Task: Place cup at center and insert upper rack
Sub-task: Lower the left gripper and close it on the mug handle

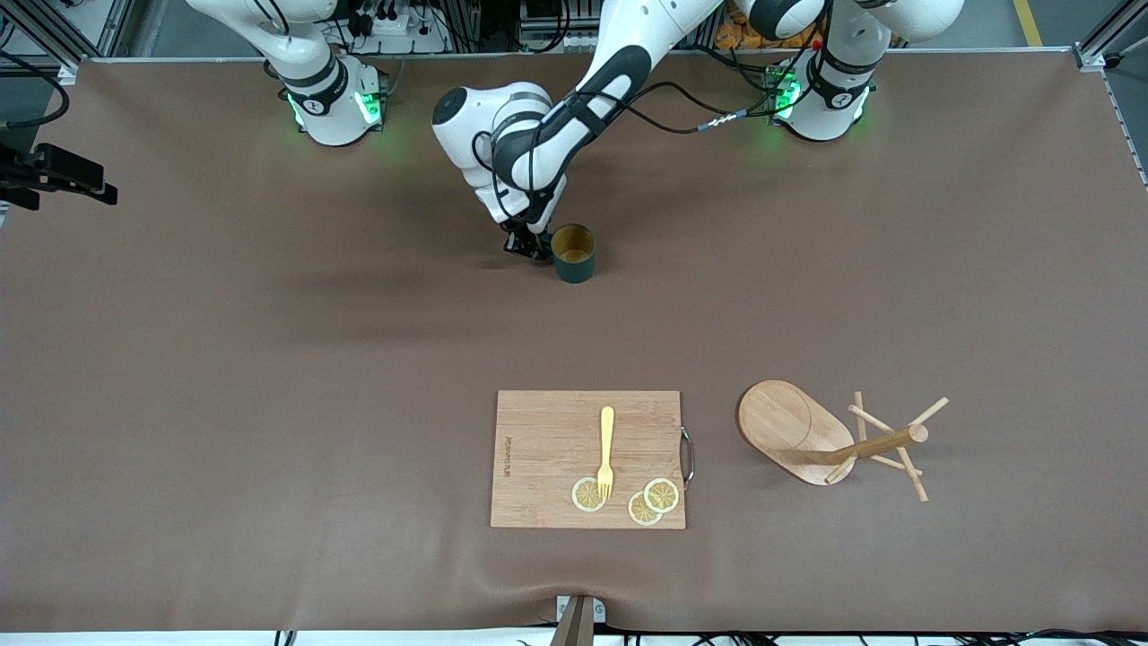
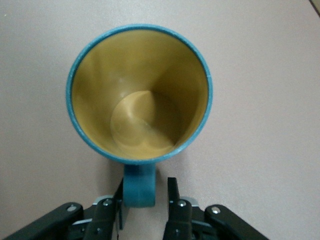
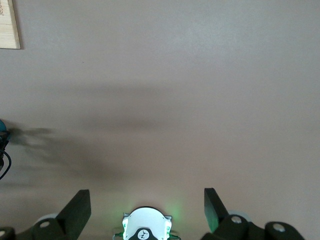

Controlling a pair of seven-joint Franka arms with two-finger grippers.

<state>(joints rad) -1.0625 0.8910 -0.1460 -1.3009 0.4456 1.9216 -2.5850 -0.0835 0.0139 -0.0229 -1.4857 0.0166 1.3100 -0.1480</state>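
The teal-green cup (image 1: 573, 254) stands upright on the brown table, in the half nearer the robots' bases; the left wrist view shows its tan inside (image 2: 140, 95). My left gripper (image 1: 529, 247) is low beside it, open, with the cup's handle (image 2: 138, 187) between its fingers; one finger touches the handle and the other stands apart. The wooden mug tree (image 1: 812, 435) stands upright nearer the front camera, toward the left arm's end, its post and pegs (image 1: 888, 442) pointing away from the oval base. My right gripper (image 3: 145, 200) is open and empty, held high over bare table.
A rectangular wooden cutting board (image 1: 547, 449) lies near the front edge with a yellow fork (image 1: 606, 449) and three lemon slices (image 1: 646, 502) on it; its corner shows in the right wrist view (image 3: 7, 25). My right gripper's black fingers show at the right arm's end.
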